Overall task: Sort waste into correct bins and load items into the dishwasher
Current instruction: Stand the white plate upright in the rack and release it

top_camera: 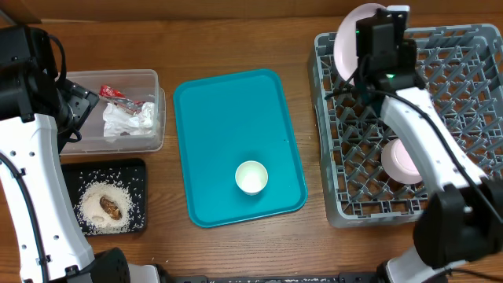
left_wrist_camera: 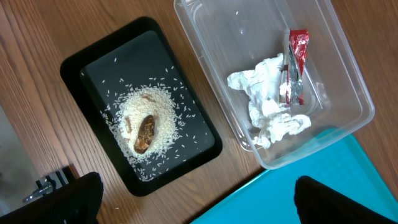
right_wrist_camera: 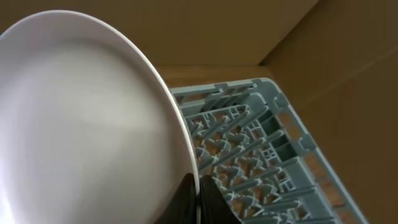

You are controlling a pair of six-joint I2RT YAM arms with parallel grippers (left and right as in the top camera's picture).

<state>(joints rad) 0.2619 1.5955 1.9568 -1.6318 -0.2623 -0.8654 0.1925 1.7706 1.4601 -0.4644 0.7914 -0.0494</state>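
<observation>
Your right pincer [right_wrist_camera: 199, 198] is clamped shut on the rim of the white plate [right_wrist_camera: 87, 124]; in the right wrist view the two dark fingers meet on its edge at the bottom centre of the frame. From overhead, the plate [top_camera: 351, 43] stands on edge at the upper right of the frame, over the upper left corner of the grey dish rack [top_camera: 346, 211]. You cannot tell whether it touches the rack. The plate looks plain, smooth and faintly pink-tinted.

Your left pincer [left_wrist_camera: 199, 191] has its jaws wide apart and holds nothing. Its dark fingertips show in the bottom corners of the left wrist view, the left one above the wood and the right one above the teal tray.

The tub sits at the upper right of that view, with the crumpled white napkin [left_wrist_camera: 267, 102] and the red snack wrapper [left_wrist_camera: 297, 59] lying in it, touching each other. Print on the wrapper is too small to read. The black tray, at left, carries a mound of white rice [left_wrist_camera: 134, 112] with the brown lump [left_wrist_camera: 146, 132] on top and loose grains scattered around it.

Overhead, the small white cup [top_camera: 251, 177] stands upright on the teal tray [top_camera: 228, 118], low and right of its middle. A pale pink bowl [top_camera: 401, 163] rests in the rack at the right of the frame, partly hidden by the right arm.
</observation>
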